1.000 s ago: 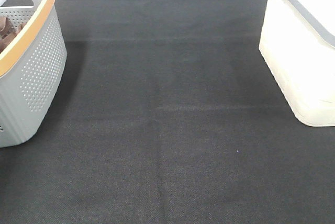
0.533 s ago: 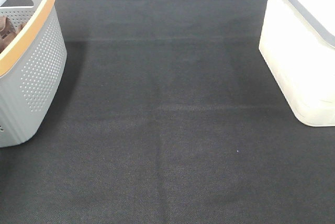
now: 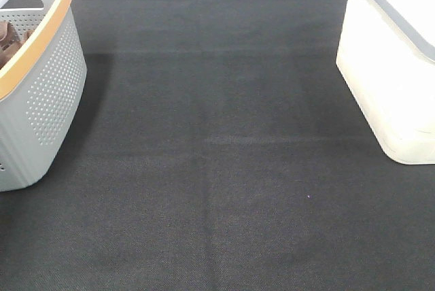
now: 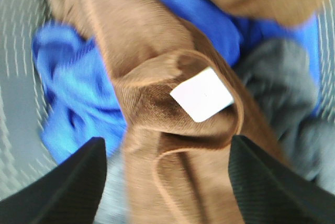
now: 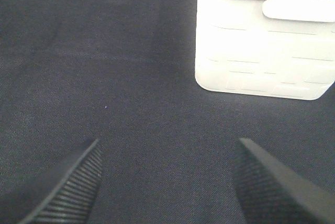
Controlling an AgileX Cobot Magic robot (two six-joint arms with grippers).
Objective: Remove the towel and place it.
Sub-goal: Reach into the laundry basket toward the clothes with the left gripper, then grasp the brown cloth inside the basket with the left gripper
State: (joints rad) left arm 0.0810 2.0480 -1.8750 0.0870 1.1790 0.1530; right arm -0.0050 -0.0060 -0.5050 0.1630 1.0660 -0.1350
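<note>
The towel (image 4: 157, 103) is a reddish-brown cloth with a small white tag (image 4: 201, 94), crumpled in the grey basket (image 3: 47, 87) on top of blue and grey cloths. A sliver of it shows in the exterior view (image 3: 8, 38) at the far left. My left gripper (image 4: 167, 182) is open just above the towel, one finger on each side of a fold. My right gripper (image 5: 167, 182) is open and empty over the black mat, left of the white box. Neither gripper shows in the exterior view.
The grey perforated basket with an orange rim stands at the mat's left edge. A white lidded box (image 3: 394, 66) stands at the right edge, also in the right wrist view (image 5: 261, 41). A blue cloth (image 4: 78, 93) and a grey cloth (image 4: 282, 88) lie under the towel.
</note>
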